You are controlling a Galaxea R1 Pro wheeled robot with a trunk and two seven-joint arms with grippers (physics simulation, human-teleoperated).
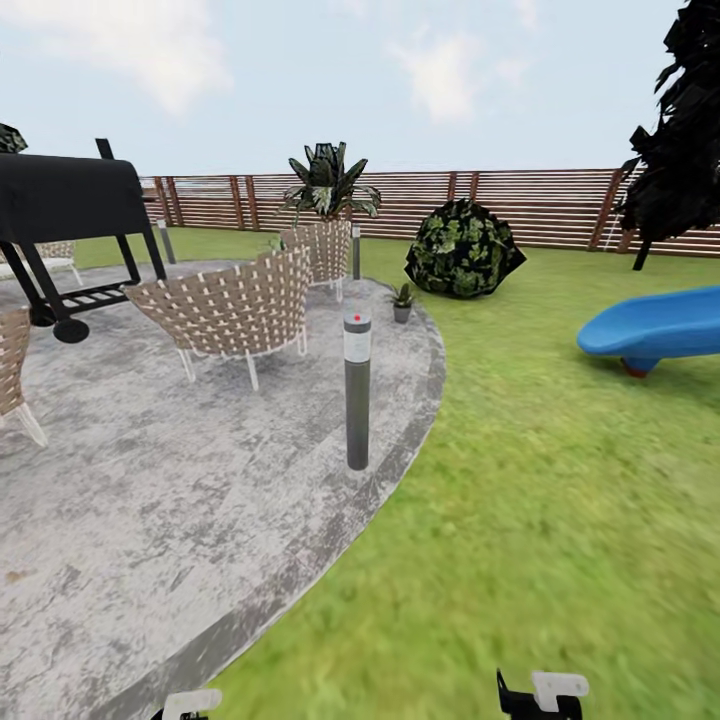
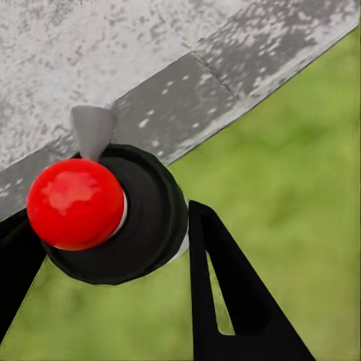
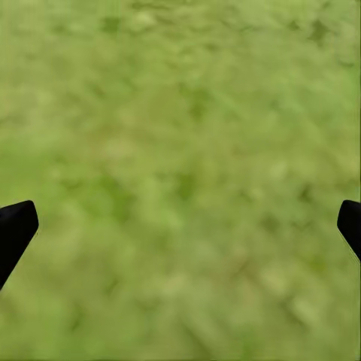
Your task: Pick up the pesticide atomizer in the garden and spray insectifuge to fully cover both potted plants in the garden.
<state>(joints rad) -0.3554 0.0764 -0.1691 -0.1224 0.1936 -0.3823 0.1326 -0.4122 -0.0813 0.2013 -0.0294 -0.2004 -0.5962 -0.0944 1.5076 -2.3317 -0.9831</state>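
In the left wrist view my left gripper [image 2: 113, 252] is shut on the pesticide atomizer [image 2: 75, 203]. It is seen end-on: a red ball top, a black round collar and a small grey nozzle, held over the patio's edge and the grass. One potted plant [image 1: 403, 301], spiky green leaves in a small grey pot, stands on the far rim of the round patio [image 1: 150, 500]. My right gripper [image 3: 180, 226] is open over bare lawn, with nothing between its fingers. The tips of both arms show at the bottom of the head view, left [image 1: 190, 703] and right [image 1: 545, 693].
A tall grey bollard light [image 1: 357, 390] stands near the patio edge ahead. Woven chairs [image 1: 235, 305] and a black grill [image 1: 65, 215] stand on the paving at the left. A dark bush [image 1: 463, 250], a blue slide [image 1: 655, 325] and the slat fence [image 1: 540, 205] border the lawn.
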